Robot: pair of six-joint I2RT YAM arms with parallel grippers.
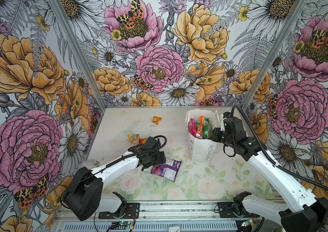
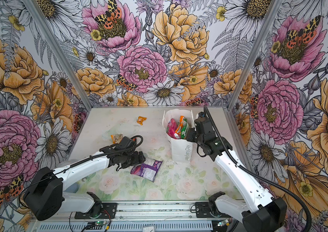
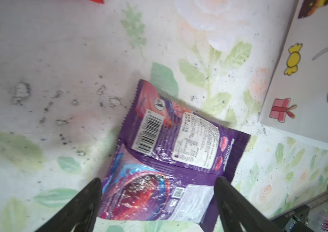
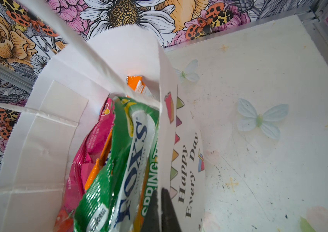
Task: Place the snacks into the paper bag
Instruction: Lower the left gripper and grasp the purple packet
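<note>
Presently the table (image 1: 209,180) carries the paper bag (image 1: 202,149) upright at rear right, snacks (image 1: 199,126) already inside; the right tool (image 4: 160,193) is pinched tight on its rim wall. The purple packet (image 1: 166,168) lies flat mid-table; the left tool (image 3: 158,180), jaws spread wide, brackets its near end, not yet closed. Judged light, crinkly, slippery: take it across a flat sealed edge.
</note>
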